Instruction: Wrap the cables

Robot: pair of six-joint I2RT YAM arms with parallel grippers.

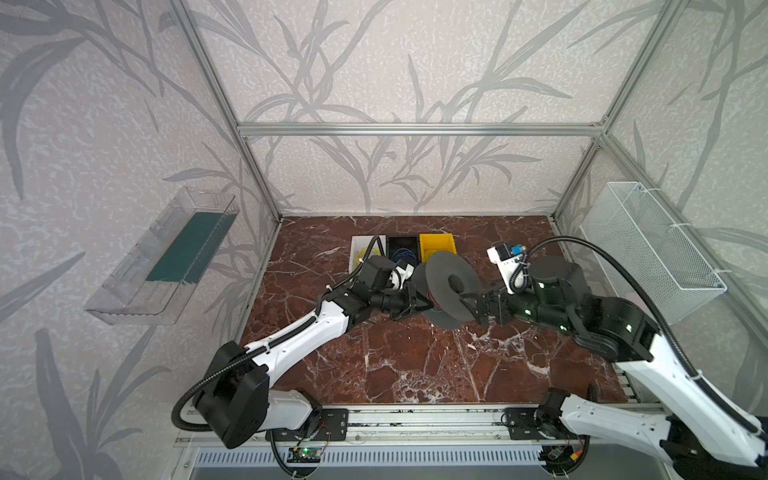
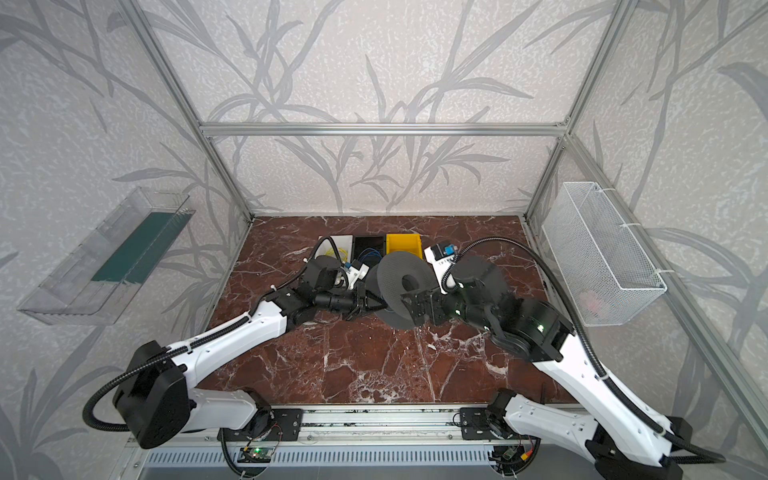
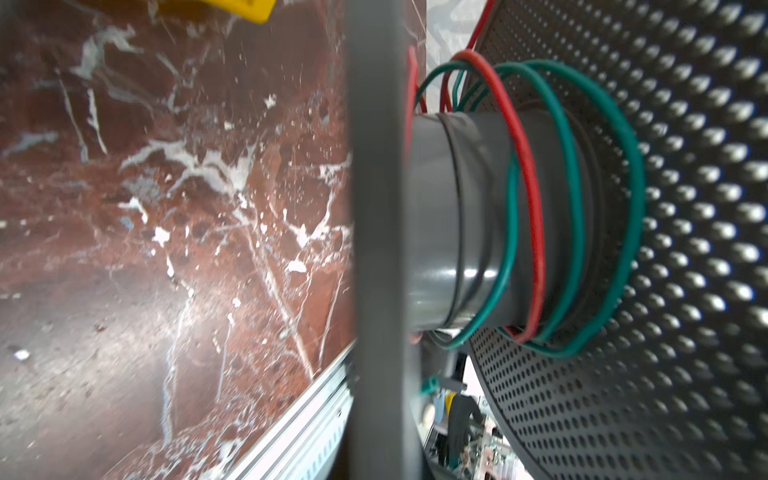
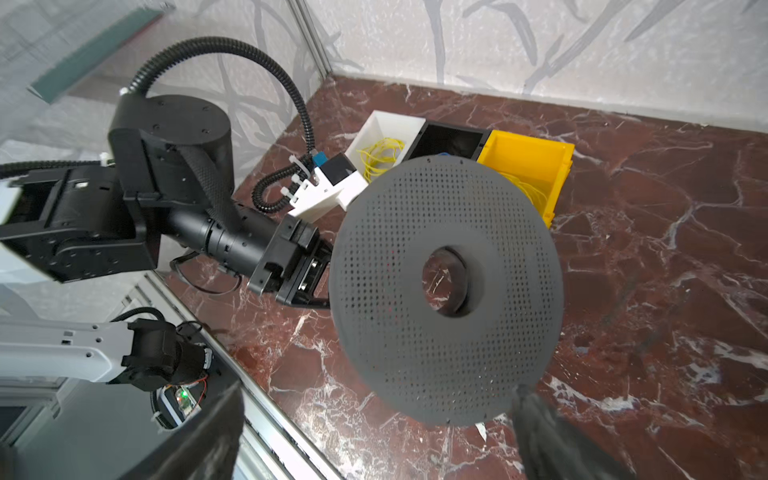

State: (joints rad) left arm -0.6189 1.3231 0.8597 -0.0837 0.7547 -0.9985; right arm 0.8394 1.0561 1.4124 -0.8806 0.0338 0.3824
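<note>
In both top views the left pincer (image 1: 422, 301) is clamped on one flange of the grey spool (image 1: 440, 274) while the right pincer (image 1: 465, 307) stands spread wide at the opposite flange, gripping nothing. One edge grip alone steadies the spool, which could twist or tip toward the white bin (image 1: 356, 249), black bin (image 1: 402, 237) and yellow bin (image 1: 436, 241) just behind. The left wrist view shows the teal-green cable (image 3: 575, 199) in slack loops around the hub (image 3: 469, 216) beside a red wire (image 3: 536, 208); untensioned, they may spring wider or slip off. In the right wrist view the perforated flange (image 4: 415, 232) hides the cable, blocking a direct reach from that side.
</note>
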